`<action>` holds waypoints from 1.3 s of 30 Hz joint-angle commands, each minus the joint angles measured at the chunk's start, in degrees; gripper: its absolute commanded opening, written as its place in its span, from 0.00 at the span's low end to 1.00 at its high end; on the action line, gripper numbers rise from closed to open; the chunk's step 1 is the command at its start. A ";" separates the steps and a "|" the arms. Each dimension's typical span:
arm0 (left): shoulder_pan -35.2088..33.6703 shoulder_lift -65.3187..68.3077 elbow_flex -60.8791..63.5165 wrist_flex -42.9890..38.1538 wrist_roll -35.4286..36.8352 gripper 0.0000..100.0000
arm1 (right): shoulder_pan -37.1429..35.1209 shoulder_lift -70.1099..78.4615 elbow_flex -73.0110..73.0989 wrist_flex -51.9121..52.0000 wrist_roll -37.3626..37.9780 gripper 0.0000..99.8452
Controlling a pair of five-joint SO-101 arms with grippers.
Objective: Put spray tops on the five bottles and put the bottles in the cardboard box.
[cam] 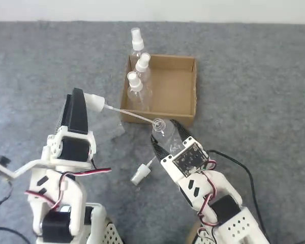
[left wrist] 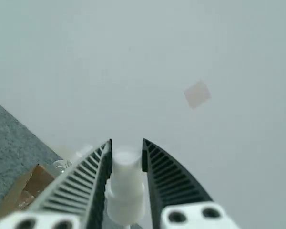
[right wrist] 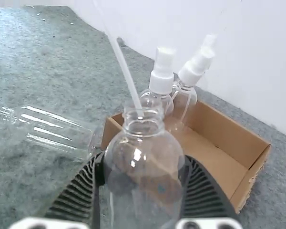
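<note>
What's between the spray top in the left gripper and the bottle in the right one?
The thin tube of the spray top spans that gap, its tip at the mouth of the bottle. The high view shows it.

The gripped bottle (right wrist: 143, 167) is cut off below its shoulder.

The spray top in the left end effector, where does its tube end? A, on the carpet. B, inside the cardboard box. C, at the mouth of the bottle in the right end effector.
C: the tube of the spray top in the left end effector reaches the open mouth of the bottle gripped by the right end effector.
</note>
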 commanded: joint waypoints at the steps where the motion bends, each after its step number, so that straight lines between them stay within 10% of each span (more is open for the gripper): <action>1: 0.35 -1.14 -3.74 0.09 0.62 0.01 | -0.22 -1.19 1.14 -1.54 1.14 0.06; 39: 5.63 -1.14 3.21 4.04 -3.25 0.01 | -0.48 -1.45 1.14 -1.27 1.14 0.06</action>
